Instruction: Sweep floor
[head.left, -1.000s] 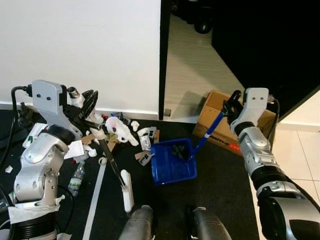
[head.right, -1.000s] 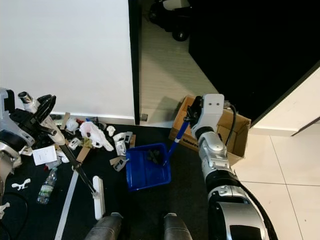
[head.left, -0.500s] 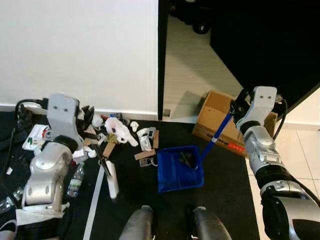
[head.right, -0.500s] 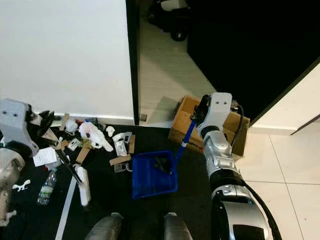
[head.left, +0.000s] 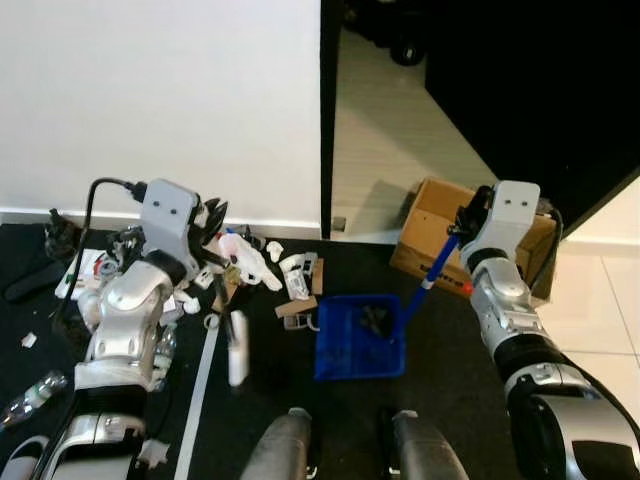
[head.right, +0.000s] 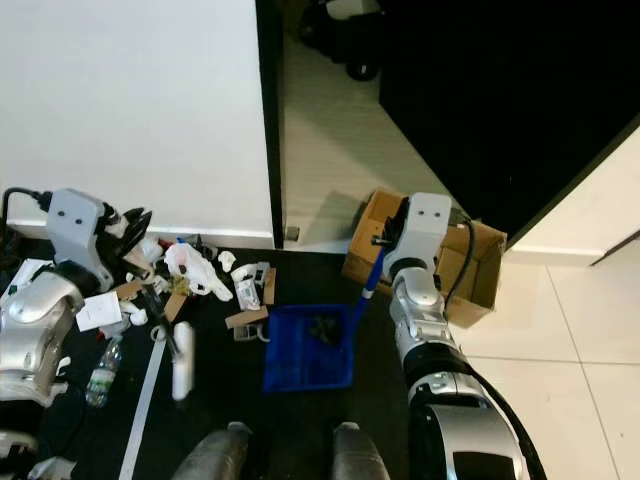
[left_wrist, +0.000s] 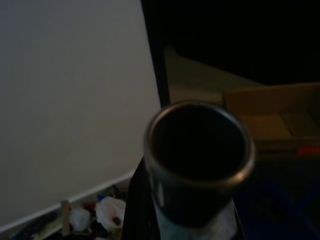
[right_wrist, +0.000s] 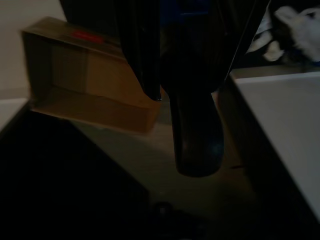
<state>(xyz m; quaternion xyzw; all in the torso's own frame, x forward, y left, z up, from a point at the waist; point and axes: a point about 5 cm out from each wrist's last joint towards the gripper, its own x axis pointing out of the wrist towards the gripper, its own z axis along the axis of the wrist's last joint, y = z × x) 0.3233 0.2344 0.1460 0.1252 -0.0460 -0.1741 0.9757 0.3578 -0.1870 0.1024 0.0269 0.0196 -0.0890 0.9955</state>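
Broom: slim black-handled broom with a white brush head (head.left: 237, 347) is in my left gripper (head.left: 207, 232), fingers clenched round the upper end of the handle. Handle slants down from the gripper toward my feet; the brush head hangs below the gripper, blurred, over the dark floor (head.left: 450, 370) just beside a white floor stripe (head.left: 197, 385). Left wrist view looks straight down the handle's open tube end (left_wrist: 199, 145), dim.

Dustpan: blue plastic dustpan tray (head.left: 360, 338) sits on the dark floor in front of my feet, between the two arms, some dark debris inside. Its long blue handle (head.left: 437, 264) rises up and to the right into my right gripper (head.left: 466, 216), which is closed on the top end. Right wrist view is very dark; a black handle end (right_wrist: 196, 140) shows between the fingers, cardboard box behind it.

Litter pile (head.left: 262, 270): white crumpled bags, paper scraps, cardboard pieces, spread along the base of the white wall (head.left: 160, 100), just beyond the brush head and left of the dustpan tray. Flat cardboard piece (head.left: 297, 309) lies near the tray's left edge. Clear plastic bottle (head.right: 103, 370) lies near my left arm.

Open brown cardboard box (head.left: 432, 225) stands behind the right gripper, at the edge of the doorway.
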